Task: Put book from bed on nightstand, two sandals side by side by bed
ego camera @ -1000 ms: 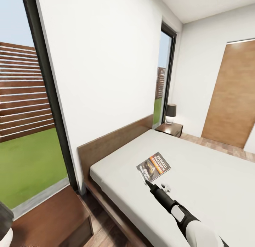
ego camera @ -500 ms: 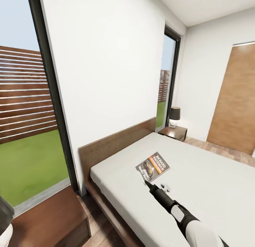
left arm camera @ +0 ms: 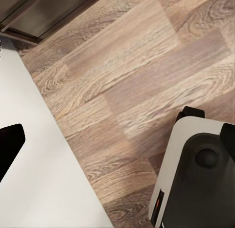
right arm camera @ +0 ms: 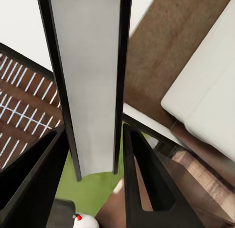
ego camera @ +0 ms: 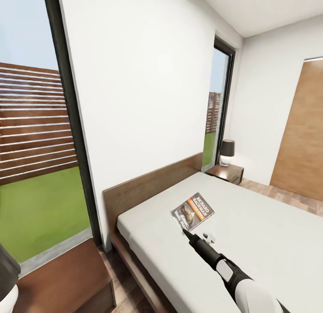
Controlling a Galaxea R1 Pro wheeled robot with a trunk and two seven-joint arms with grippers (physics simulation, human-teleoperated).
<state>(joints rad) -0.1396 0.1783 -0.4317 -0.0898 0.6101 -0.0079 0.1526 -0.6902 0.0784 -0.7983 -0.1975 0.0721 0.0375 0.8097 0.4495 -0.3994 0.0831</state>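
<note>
Head view has swung round over the last second. The white wall, the tall black-framed window (ego camera: pixel 72 138) and the far dark wooden nightstand (ego camera: pixel 229 172) with its small dark-shaded lamp (ego camera: pixel 227 151) have all slid to the right in the picture. That is the camera turning, not the furniture moving.

The thin paperback book with the orange band (ego camera: pixel 193 212) and the right pincer (ego camera: pixel 185 229) have kept the same place in the picture as each other while the room slid past. I judge that the book is travelling with the arm rather than lying loose on the mattress.

Right wrist view agrees: the two black fingers are clenched on the book, which appears there edge-on as a flat grey slab between them.

In the head view the book is above the near left part of the large light-grey bed with the dark brown frame (ego camera: pixel 251 241), close to the headboard. The near reddish-brown nightstand (ego camera: pixel 63 277) is at lower left, beyond the bed's edge and just beside the window.

The turn looks like the start of the carry towards that near nightstand, with the placing not yet done.

Left wrist view has two dark fingers of the left pincer (left arm camera: pixel 11 142) wide apart, at the left and right edges. That pincer is released.
</note>
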